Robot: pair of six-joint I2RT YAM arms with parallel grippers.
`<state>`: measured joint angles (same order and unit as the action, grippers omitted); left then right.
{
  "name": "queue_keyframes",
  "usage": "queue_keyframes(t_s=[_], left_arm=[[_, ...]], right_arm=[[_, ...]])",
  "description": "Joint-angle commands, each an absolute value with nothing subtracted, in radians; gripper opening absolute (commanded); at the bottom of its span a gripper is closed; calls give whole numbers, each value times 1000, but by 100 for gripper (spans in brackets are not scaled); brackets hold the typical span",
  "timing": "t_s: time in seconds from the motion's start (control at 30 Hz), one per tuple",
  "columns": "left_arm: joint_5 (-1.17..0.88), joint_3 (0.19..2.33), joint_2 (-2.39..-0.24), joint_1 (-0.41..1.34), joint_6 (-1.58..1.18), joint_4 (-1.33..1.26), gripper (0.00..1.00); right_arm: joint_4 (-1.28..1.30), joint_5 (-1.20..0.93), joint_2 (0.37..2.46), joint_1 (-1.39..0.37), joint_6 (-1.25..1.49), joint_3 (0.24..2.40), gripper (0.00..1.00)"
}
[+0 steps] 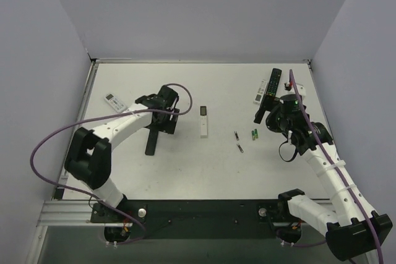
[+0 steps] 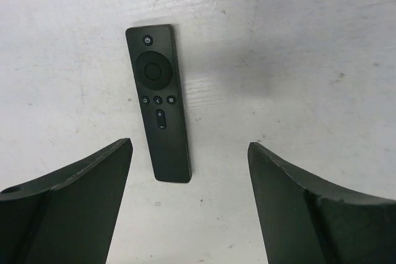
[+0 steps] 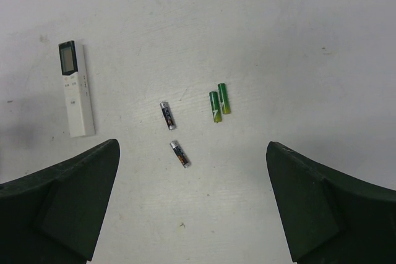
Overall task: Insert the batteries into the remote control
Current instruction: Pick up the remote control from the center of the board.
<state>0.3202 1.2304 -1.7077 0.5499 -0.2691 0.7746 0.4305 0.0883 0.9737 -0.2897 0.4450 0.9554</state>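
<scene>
Four batteries: a dark cell, a second dark cell and a green pair lie loose on the table. The second dark cell sits almost between the right gripper's fingertips, and the others are just ahead of them.
Right gripper: jaws wide apart, holding nothing, hovering above the cells.
Left gripper: jaws wide apart, nothing clamped.
Black remote: flat on the table, buttons up. Its near end reaches in between the left gripper's fingertips, closer to one finger than the other.
White remote: display up, off to the right gripper's left, apart from the cells.
Step in hand (judged): taking the black remote with the left gripper.
Doing it well: centre on the black remote, turn the wrist so the fingers close across its width, and descend. The green two lie side by side and would likely scatter together.
Caution: the remote lies flat, so close slowly and low to the table.
Unsettled: both remotes lie face up, so the battery bay is presumably underneath.
</scene>
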Motion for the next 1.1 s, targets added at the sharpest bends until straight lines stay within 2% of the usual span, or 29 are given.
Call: queue_keyframes(t_s=[0.0, 0.2, 0.4, 0.67, 1.07], left_arm=[[193, 1189, -1456, 497, -324, 706, 87], [117, 1065, -1183, 411, -359, 647, 90], [132, 1000, -1103, 411, -405, 667, 90], [192, 963, -1063, 414, -529, 594, 90], [287, 971, -1101, 443, -706, 650, 91]], right_arm=[[433, 172, 980, -278, 529, 980, 100], [368, 213, 933, -270, 623, 928, 100], [359, 252, 844, -268, 611, 887, 100], [356, 275, 724, -267, 479, 841, 100], [360, 115, 494, -290, 442, 710, 100]])
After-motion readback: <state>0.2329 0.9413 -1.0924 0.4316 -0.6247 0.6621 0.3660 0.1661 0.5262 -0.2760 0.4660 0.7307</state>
